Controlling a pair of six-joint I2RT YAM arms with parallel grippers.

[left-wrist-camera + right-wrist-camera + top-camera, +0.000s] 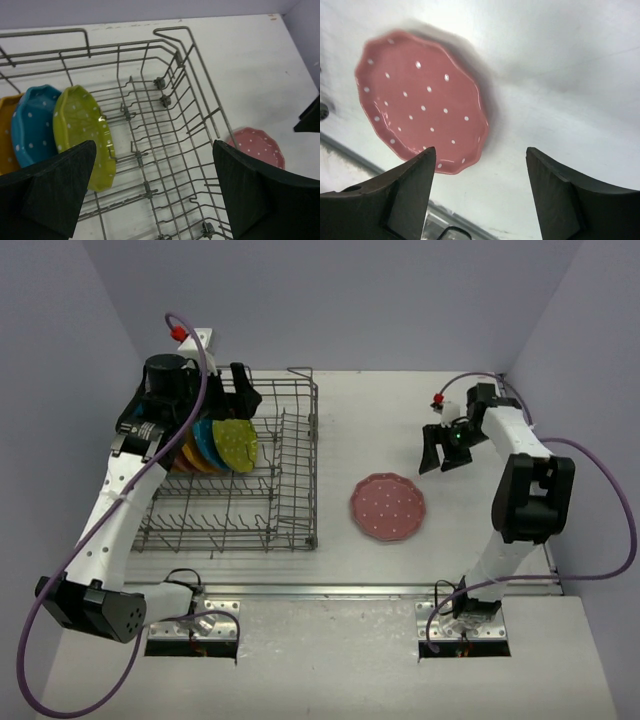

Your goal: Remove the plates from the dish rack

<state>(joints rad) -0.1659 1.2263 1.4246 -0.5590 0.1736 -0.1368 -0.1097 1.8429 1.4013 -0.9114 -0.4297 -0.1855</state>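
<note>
The grey wire dish rack stands at the left of the table. Several plates stand on edge in it, among them lime-yellow, blue and orange-yellow. Three of them also show in the left wrist view: lime, blue, orange. A pink-red plate lies flat on the table right of the rack, also in the right wrist view. My left gripper is open and empty above the rack, by the lime plate. My right gripper is open and empty, above the table right of the pink plate.
White table with grey walls behind and at both sides. A metal strip runs along the table's near edge. The rack's raised wire side stands between the left gripper and the pink plate.
</note>
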